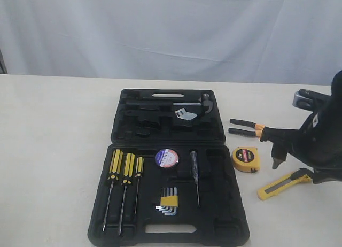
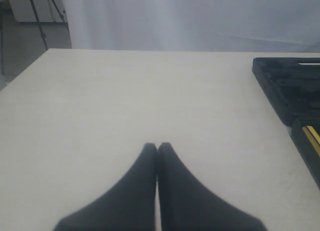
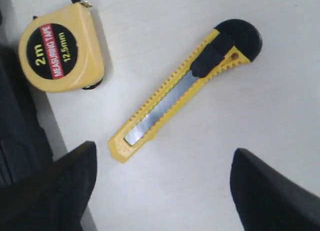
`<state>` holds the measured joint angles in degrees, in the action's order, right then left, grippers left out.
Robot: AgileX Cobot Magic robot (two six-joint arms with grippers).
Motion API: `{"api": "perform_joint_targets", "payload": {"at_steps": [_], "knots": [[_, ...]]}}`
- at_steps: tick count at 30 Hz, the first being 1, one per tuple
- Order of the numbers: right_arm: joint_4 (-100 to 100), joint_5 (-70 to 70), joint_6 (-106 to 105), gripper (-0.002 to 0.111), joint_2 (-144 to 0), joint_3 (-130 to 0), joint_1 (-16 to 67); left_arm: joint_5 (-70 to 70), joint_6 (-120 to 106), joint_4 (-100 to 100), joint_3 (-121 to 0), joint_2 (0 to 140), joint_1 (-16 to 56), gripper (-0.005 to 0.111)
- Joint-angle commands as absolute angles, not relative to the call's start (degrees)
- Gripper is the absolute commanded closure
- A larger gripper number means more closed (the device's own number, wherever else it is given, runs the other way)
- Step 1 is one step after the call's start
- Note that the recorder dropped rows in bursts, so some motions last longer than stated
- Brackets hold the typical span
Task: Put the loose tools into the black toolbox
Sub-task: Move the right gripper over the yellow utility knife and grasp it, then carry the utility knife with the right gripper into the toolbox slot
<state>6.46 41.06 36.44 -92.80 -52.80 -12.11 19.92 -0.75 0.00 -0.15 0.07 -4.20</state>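
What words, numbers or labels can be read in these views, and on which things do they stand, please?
"2m": on the round black label of the tape measure.
"MEASURING TAPE": on that label's red band.
"12.5mm": on the same label, beside the band.
The blue-white label of the tape roll: print too blurred to read.
On the utility knife: no text visible.

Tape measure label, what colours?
The round label on the tape measure is black with a red band; the case is yellow. Clearest in the right wrist view.
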Motion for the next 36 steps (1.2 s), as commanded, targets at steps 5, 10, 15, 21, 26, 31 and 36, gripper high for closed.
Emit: {"api": "perform_joint_targets", "payload": {"at_steps": [5,10,15,21,26,31,36], "knots": [[7.60,35.94,41.06,0.038,-101.08,-52.50,-12.47,19.62,-0.41,0.00,0.00,0.00,-3.93,0.107],[8.32,31.68,45.28,0.038,-104.91,-52.60,-12.47,19.62,-0.41,0.00,0.00,0.00,-3.93,0.107],[8.32,29.77,46.04,0.038,-106.87,-52.60,-12.47,19.62,-0.41,0.00,0.00,0.00,-3.93,0.107],[9.35,28.92,47.71,0.038,-109.32,-52.60,-12.50,19.62,-0.41,0.00,0.00,0.00,-3.93,0.107],[10.89,28.29,48.87,0.045,-109.72,-52.60,-12.50,19.62,-0.41,0.00,0.00,0.00,-3.93,0.107],[12.75,29.50,47.34,0.070,-109.72,-52.60,-12.50,19.62,-0.41,0.00,0.00,0.00,-3.93,0.107],[13.62,32.89,43.75,0.070,-109.72,-52.60,-12.50,19.62,-0.41,0.00,0.00,0.00,-3.93,0.107]]}}
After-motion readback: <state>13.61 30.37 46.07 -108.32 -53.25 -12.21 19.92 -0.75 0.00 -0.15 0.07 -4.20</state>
